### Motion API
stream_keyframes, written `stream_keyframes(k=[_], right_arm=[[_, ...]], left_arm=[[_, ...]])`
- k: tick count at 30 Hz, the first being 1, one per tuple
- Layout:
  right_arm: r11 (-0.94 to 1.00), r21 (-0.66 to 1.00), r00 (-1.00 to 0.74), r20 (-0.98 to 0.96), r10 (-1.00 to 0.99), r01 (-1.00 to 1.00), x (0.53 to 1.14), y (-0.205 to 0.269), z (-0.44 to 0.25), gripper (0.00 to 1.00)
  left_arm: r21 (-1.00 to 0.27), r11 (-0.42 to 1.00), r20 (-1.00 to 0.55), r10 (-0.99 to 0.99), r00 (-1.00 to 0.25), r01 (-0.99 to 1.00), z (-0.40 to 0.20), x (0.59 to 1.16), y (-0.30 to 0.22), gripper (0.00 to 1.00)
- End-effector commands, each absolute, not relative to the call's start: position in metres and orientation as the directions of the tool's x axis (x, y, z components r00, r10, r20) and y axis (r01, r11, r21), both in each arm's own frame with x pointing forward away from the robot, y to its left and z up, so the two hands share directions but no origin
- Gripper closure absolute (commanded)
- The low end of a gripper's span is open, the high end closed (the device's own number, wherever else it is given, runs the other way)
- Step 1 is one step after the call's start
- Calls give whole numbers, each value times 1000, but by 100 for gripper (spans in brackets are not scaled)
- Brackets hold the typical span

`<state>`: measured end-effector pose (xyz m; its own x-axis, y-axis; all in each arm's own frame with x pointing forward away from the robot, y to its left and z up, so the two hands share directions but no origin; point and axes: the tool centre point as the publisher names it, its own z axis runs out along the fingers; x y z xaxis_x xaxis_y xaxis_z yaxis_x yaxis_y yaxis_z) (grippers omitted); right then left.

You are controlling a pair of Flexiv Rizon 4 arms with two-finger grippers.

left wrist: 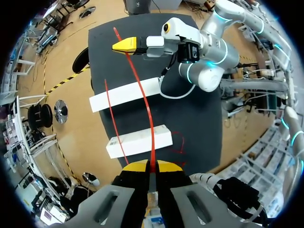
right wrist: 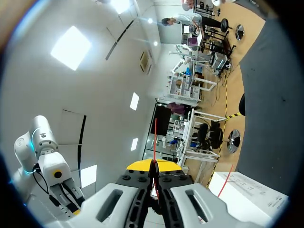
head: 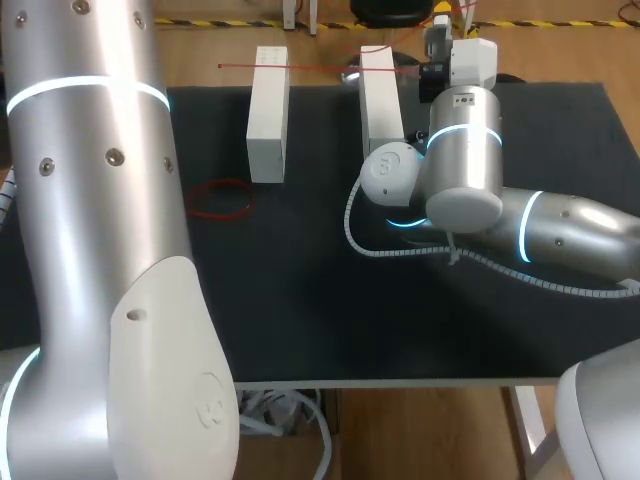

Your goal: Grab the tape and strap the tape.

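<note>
**Both grippers on the tape, strapping part not done yet**

So at this moment the left gripper point(left wrist: 152, 167) had its jaws pinched together on the red tape point(left wrist: 144, 97), with the strip coming out right between the yellow tips. From there the tape ran straight ahead of the jaws, over the near block point(left wrist: 140, 141) and then the far block point(left wrist: 124, 96). It ended at the right gripper point(left wrist: 126, 45), whose jaws were clamped on the other end. The right wrist view backed that up: tips closed on the strip, with a short bit poking out ahead of them. Whether the tape touched the block tops or hung just above them, nobody could tell from these shots.

A second thin red strand point(left wrist: 115, 121) crossed the blocks beside the held tape, and it wasn't clear if it was part of the same piece. A small red loop point(head: 220, 198) lay on the black mat point(head: 330, 300) next to the near block, well apart from both sets of jaws.

The grab looked finished and the strap step looked like the one in hand. The next move would need both arms working together to bring the strip down across the blocks while holding tension. Neither grip could loosen, since a strip that thin could probably slide out of the tips pretty easily.
</note>
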<state>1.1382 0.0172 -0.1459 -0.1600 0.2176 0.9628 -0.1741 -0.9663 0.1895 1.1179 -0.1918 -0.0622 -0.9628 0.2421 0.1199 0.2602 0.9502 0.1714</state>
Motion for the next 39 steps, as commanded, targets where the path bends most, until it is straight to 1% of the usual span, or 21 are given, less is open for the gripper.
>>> stream_keyframes(k=[1,31,37,39], right_arm=[[-966,190,-154,964,218,-175,1138,17,-144,100],[-966,190,-154,964,218,-175,1138,17,-144,100],[-966,190,-154,964,218,-175,1138,17,-144,100],[-966,190,-154,964,218,-175,1138,17,-144,100]], left_arm=[[181,949,157,233,-960,259,-59,1124,-198,100],[181,949,157,233,-960,259,-59,1124,-198,100],[194,967,183,132,-974,167,-66,1127,-191,100],[179,976,183,90,-979,123,-67,1129,-188,100]])
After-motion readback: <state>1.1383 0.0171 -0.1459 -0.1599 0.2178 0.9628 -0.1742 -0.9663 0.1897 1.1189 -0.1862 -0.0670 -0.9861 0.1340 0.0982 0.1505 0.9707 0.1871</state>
